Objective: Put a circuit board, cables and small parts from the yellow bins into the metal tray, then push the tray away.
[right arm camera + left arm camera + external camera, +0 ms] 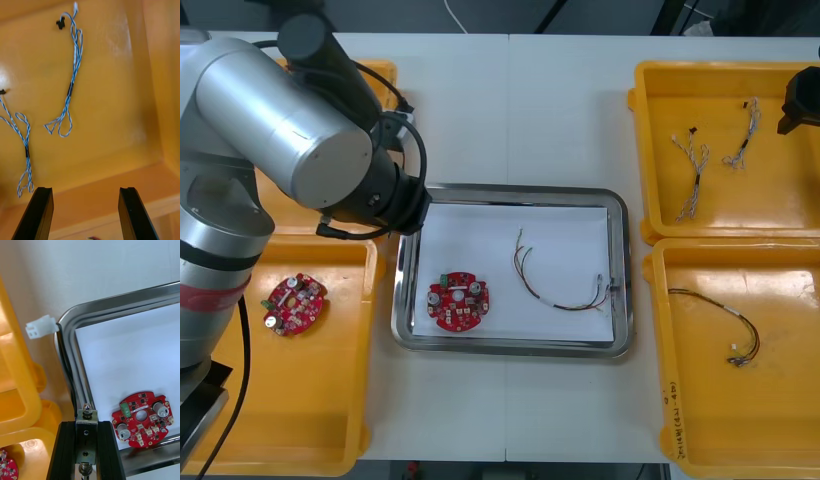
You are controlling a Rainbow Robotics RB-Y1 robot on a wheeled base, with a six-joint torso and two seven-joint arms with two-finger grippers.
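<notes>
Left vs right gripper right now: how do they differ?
Left gripper is shut on a small metal part with a thin black cable at the shiny metal tray's far left corner; right gripper is open and empty over the far right yellow bin holding twisted blue-and-white cables. Both have black fingers.

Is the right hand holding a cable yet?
No, the right hand is open and empty; both blue and white cables lie on the yellow bin floor beyond it.

My left arm (280,120) has a silver-grey cylindrical link, black joint housings, looped black cabling and a red band. The left gripper (86,422) has black fingers flanking a screwed metal bracket. The right gripper (85,190) has plain flat black fingers.
</notes>
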